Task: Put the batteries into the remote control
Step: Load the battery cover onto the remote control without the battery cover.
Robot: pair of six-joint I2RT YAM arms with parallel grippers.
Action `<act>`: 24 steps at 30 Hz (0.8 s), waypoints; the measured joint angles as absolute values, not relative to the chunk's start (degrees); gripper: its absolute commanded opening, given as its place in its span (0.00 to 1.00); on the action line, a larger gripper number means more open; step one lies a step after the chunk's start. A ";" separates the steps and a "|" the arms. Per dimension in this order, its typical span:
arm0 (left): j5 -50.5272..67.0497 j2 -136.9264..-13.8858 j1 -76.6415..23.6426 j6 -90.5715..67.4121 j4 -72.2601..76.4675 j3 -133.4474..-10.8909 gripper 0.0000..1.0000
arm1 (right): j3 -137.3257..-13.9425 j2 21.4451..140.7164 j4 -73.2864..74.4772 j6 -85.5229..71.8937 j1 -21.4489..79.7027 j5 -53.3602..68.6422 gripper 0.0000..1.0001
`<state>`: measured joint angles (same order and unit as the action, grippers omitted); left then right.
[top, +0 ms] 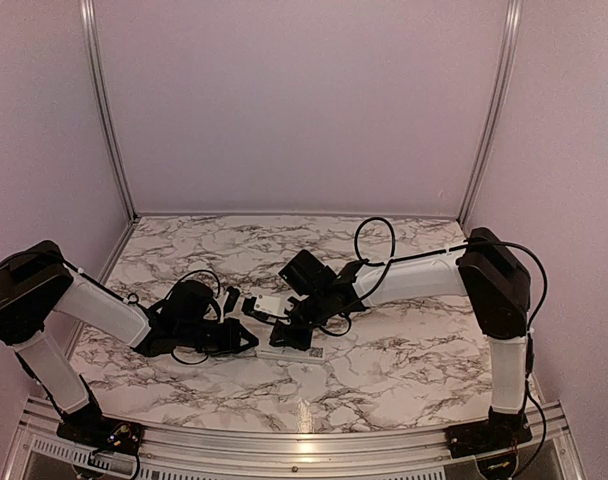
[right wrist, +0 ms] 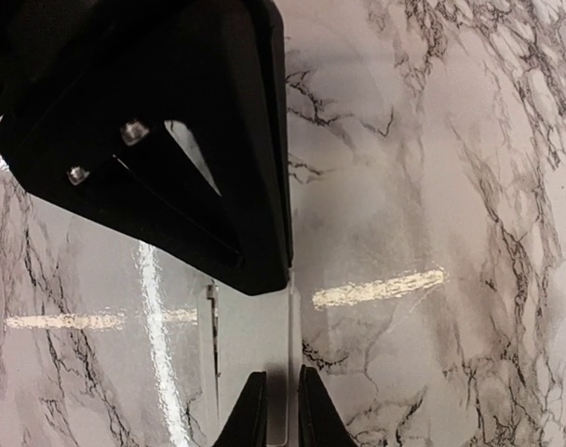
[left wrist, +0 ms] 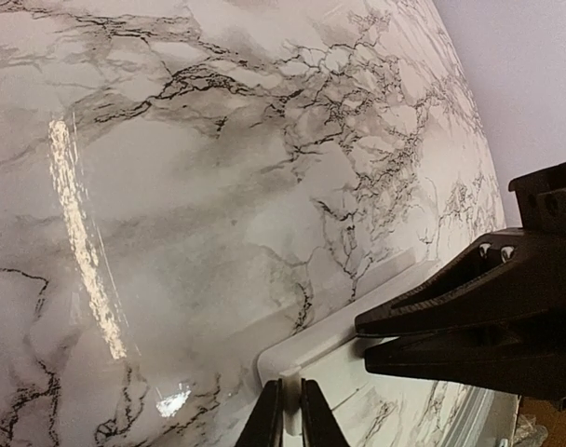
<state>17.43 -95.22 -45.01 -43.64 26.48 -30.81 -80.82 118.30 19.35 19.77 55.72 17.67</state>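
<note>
The white remote control (top: pixel 284 352) lies flat on the marble table between the two arms. My left gripper (top: pixel 256 342) is shut on the remote's thin edge near one corner; in the left wrist view the fingertips (left wrist: pixel 292 414) pinch the white rim (left wrist: pixel 311 352). My right gripper (top: pixel 290 335) is slightly open at the remote's long edge; in the right wrist view its tips (right wrist: pixel 280 410) straddle the white rim beside the glossy panel (right wrist: pixel 250 345). The two grippers almost meet over the remote. No battery shows clearly in any view.
A small white piece (top: pixel 271 305) with a dark end is part of my right gripper's camera mount, next to a small dark object (top: pixel 231 298) that I cannot identify. Cables loop over the table (top: pixel 404 350) by the right arm. Metal frame rails line the table's edges.
</note>
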 measured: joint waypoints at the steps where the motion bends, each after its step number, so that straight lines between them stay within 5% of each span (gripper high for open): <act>1: 17.41 -95.22 -45.01 -43.62 26.48 -30.81 0.08 | -80.82 118.30 19.40 19.77 55.72 17.74 0.10; 24: 16.51 -95.22 -45.87 -43.42 25.82 -30.92 0.07 | -79.99 117.82 19.46 20.62 56.73 15.29 0.03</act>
